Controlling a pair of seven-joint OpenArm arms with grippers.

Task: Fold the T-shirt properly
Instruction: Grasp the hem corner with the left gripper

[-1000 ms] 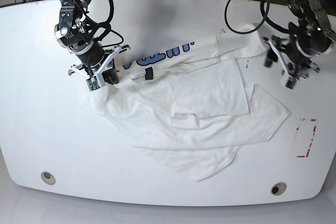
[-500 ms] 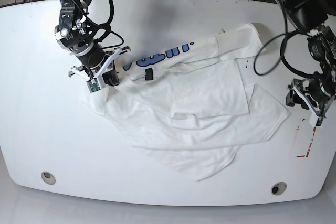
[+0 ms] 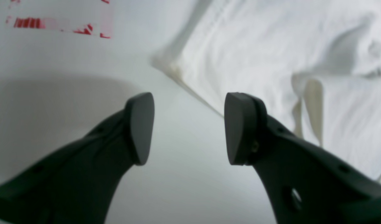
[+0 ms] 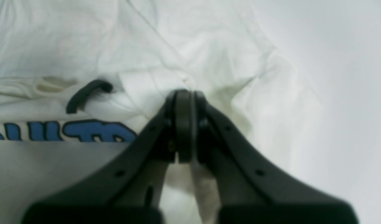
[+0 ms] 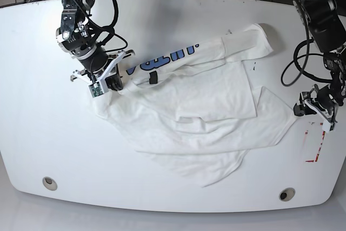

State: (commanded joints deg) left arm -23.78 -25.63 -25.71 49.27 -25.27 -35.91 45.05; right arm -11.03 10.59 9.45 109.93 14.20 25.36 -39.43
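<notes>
The white T-shirt (image 5: pixel 205 106) lies crumpled across the middle of the table, with blue lettering (image 5: pixel 167 55) and a small dark neck label (image 5: pixel 153 76) at its far left part. My right gripper (image 5: pixel 108 82) is shut on a fold of the T-shirt (image 4: pixel 209 62) next to the lettering (image 4: pixel 84 130) and the label (image 4: pixel 88 93); the wrist view shows the pinch (image 4: pixel 184 124). My left gripper (image 5: pixel 312 113) is open and empty, low over bare table just right of the shirt's right corner. In its wrist view (image 3: pixel 190 127) the shirt's edge (image 3: pixel 255 56) lies just beyond the right finger.
A red marking (image 5: pixel 315 142) is on the table near the left gripper and shows in the left wrist view (image 3: pixel 53 23). Two round holes (image 5: pixel 49 183) (image 5: pixel 286 194) sit near the table's front edge. Cables hang behind the back edge.
My left arm has swung from the shirt's far right sleeve down to the table beside the shirt's right corner. My right gripper has kept its hold and barely moved.
</notes>
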